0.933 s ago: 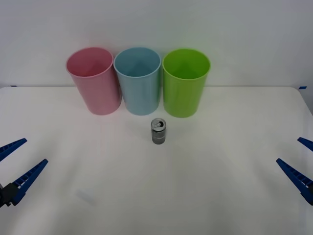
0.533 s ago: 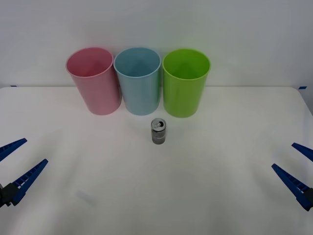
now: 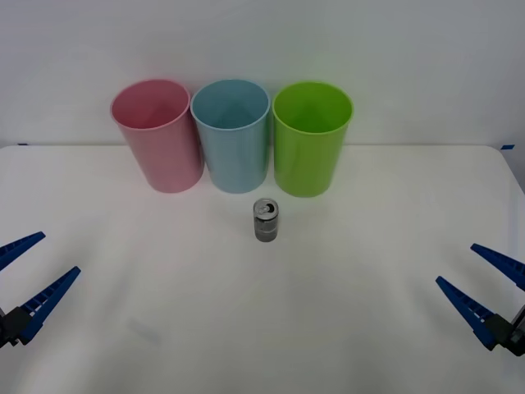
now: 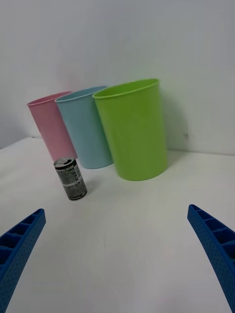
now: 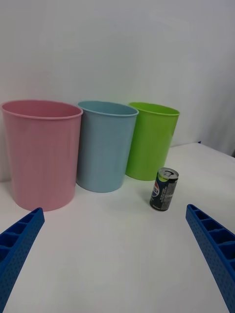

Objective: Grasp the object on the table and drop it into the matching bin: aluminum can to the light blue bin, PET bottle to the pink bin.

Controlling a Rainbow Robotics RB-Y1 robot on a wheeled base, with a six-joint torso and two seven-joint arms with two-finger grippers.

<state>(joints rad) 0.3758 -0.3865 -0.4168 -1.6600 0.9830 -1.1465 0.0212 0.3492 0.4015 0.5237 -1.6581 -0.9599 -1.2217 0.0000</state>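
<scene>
A small aluminum can (image 3: 266,220) stands upright on the white table (image 3: 344,328), just in front of the light blue bin (image 3: 233,135). The pink bin (image 3: 157,134) stands left of the light blue one. My right gripper (image 3: 482,283) hovers open at the table's right edge, far from the can (image 4: 70,178). At the left edge my left gripper (image 3: 26,276) is open as well, with the can (image 5: 163,189) a good way ahead of it. The left wrist view has the pink bin (image 5: 41,152) and light blue bin (image 5: 105,145) side by side; the right wrist view has the light blue bin (image 4: 87,127) beside the pink bin (image 4: 50,124).
A lime green bin (image 3: 311,137) stands right of the light blue one, closing the row at the table's back. A white wall rises behind the bins. Bare tabletop stretches between both grippers and the can.
My right gripper has moved left, farther in over the table. The left gripper, the can and the bins have not moved.
</scene>
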